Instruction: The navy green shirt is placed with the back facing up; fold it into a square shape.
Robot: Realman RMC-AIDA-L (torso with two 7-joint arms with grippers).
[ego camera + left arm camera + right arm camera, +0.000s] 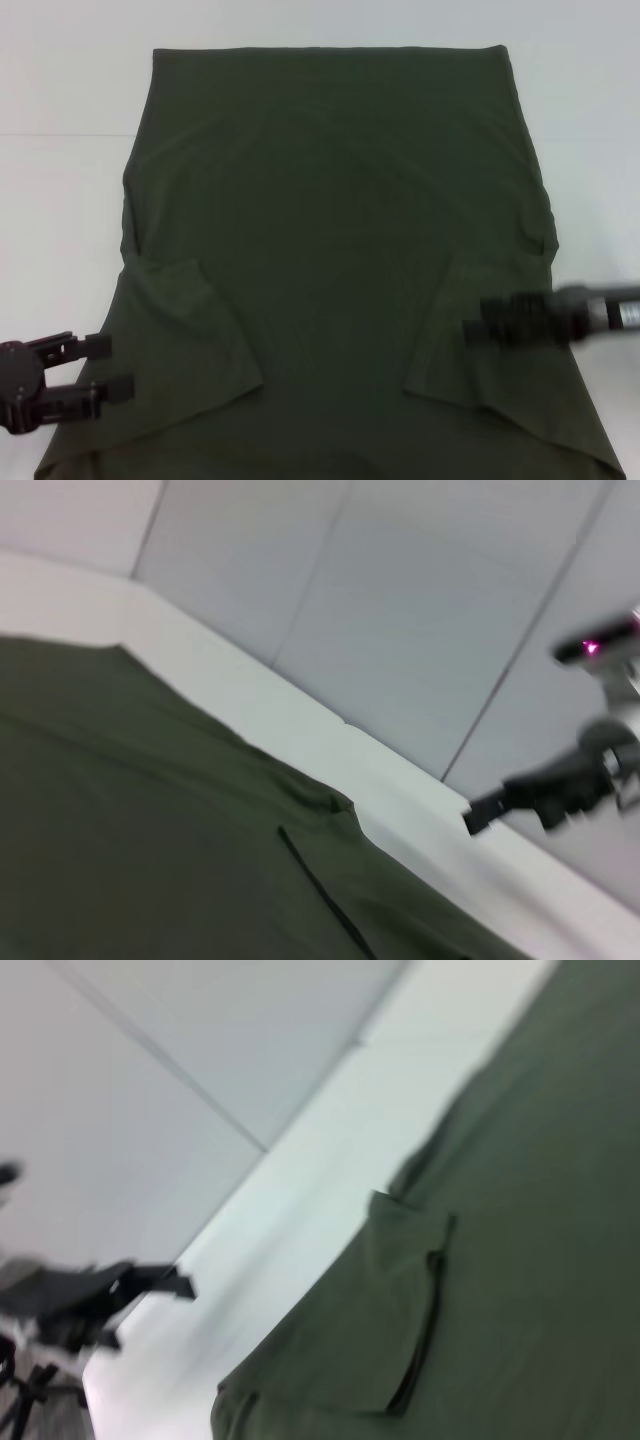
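The navy green shirt [340, 230] lies flat on the white table [60, 200], plain side up, with both sleeves folded inward over the body. It also shows in the left wrist view [130, 820] and the right wrist view [520, 1260]. My left gripper [110, 367] is open at the shirt's near left edge, its fingertips [120, 388] well above the cloth. My right gripper [478, 330] hovers over the folded right sleeve [470, 340], reaching in from the right. It shows far off in the left wrist view [480, 818], and the left gripper shows far off in the right wrist view [175, 1282].
A white wall [420, 610] rises behind the table's far edge. The shirt's collar end runs out of the head view at the bottom. Bare table shows to the left of the shirt and to its right [600, 180].
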